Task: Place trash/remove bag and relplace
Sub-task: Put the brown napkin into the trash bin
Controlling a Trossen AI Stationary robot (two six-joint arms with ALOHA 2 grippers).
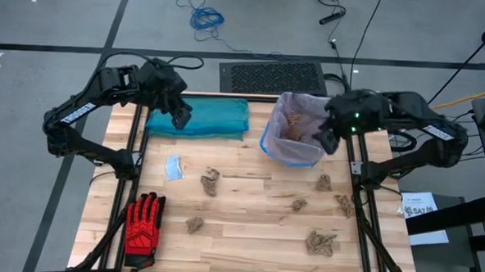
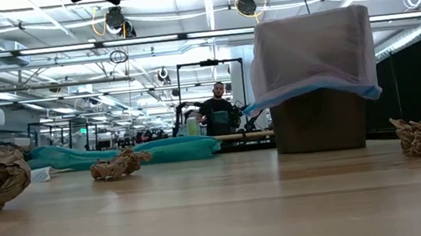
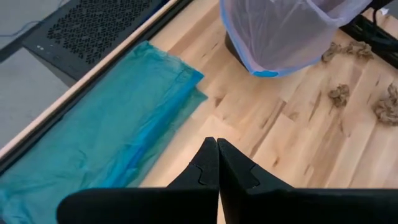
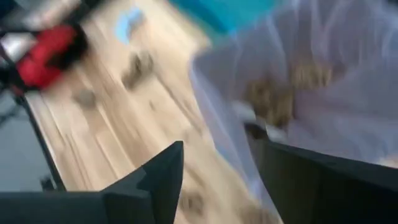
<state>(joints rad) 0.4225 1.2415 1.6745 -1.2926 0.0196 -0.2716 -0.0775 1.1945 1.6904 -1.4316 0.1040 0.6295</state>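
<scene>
The bag (image 1: 293,130) lined a bin at the back right of the table (image 1: 247,226), its rim folded over the bin's edge, and some trash (image 1: 294,122) already lay inside it. More wads (image 1: 211,181) were scattered over the front half of the table, so I judged the collecting step was only partly done.

The right gripper (image 1: 328,140) hung at the bag's right rim with its fingers spread and nothing between them; it seemed to have just let a wad go. The next move probably called for reaching to a near wad (image 1: 324,182) and closing on it from above.

The left gripper (image 3: 217,163) waited over the back left of the table, fingers pressed together and empty, beside the teal bag (image 1: 201,116). A red glove (image 1: 144,220) and a white scrap (image 1: 174,167) lay on the left side.

The right wrist view was smeared by motion, so how many wads the bag held was hard to tell. The low view showed only the left gripper's fingertips at its top edge, and the bin's floor was hidden.
</scene>
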